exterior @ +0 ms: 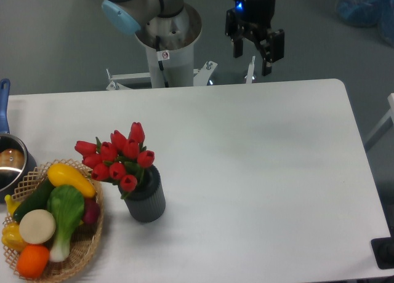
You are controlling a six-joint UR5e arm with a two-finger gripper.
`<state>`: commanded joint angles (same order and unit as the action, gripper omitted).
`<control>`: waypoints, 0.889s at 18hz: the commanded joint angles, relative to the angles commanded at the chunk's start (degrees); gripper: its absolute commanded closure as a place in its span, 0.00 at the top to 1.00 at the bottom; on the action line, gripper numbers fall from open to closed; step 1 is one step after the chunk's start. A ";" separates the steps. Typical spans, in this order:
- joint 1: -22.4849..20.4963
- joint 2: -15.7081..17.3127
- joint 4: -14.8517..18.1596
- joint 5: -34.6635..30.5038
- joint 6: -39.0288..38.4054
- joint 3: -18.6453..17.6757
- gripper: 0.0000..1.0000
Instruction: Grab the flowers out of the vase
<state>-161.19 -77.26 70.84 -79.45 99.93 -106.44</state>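
- Grey floor runs behind a white table [258, 172] that fills most of the view, with the arm's pale base column [167, 46] standing just past the far edge.
- Up there the gripper [253, 54] hangs above the far edge of the table, its two dark fingers spread apart with nothing between them; a small blue light glows on the wrist above.
- Most of the arm is cut off by the top of the picture, so only the gripper, the wrist, the base column and a blue-capped joint [120, 15] show.
- From the gripper, the flowers [118, 155] lie well apart, down toward the near left of the table.
- They are a tight bunch of red tulip buds with a few green leaves, leaning left out of the vase [146, 197]; the stems are hidden inside it.
- That vase is dark grey, ribbed and upright.
- Just left of it sits a wicker basket [86, 249] of colourful vegetables, partly cut off at the bottom edge.
- At the left border a metal pot [11, 163] with a blue handle is only half in view.
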 joint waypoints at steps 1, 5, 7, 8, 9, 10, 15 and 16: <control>0.00 0.00 -0.09 0.26 0.09 0.09 1.00; 0.00 -0.44 0.09 2.53 -0.17 0.62 1.00; 0.00 -0.53 0.09 4.56 -2.45 0.36 1.00; 0.00 -0.70 0.09 5.44 -3.68 0.18 1.00; 0.09 -1.05 0.09 7.28 -4.30 0.00 1.00; 0.00 -1.40 0.09 10.17 -4.57 -0.26 1.00; -0.70 -1.93 -4.11 23.71 -8.95 -3.16 1.00; -0.62 -2.37 -5.26 26.34 -10.70 -3.42 1.00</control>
<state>-161.81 -79.62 65.58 -53.11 89.23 -109.86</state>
